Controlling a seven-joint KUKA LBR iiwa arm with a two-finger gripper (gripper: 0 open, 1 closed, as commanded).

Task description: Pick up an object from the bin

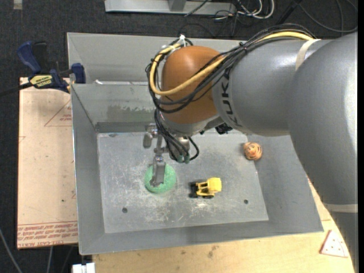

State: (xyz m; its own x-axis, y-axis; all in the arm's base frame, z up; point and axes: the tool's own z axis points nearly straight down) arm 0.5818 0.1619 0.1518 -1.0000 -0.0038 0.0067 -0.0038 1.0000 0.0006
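Claw [158, 176] low in the grey metal bin [85, 169], tip down on the left-centre of the floor. It stands nearly upright, hanging under my orange wrist cover [190, 84], with my arm [284, 78] coming in from the right of the view. Open or closed: cannot tell from this angle, and I see nothing gripped in it.

Green round thing [165, 183] directly beneath the tip. It lies flat on the bin floor like a small disc or lid, light green. The claw's lower end covers its middle and seems to touch it, though contact is not certain. The outline is close to circular, so it has no long axis and no pointing direction that I can read.

Yellow toy vehicle [206, 187] just to the right of the green thing, apart from it. Its long axis runs roughly left to right across the view, with the darker black end toward the green thing and the yellow body away from it.

Small orange-pink ball [252, 151] sits farther right and farther up the view, near the right wall and well apart from the other two.
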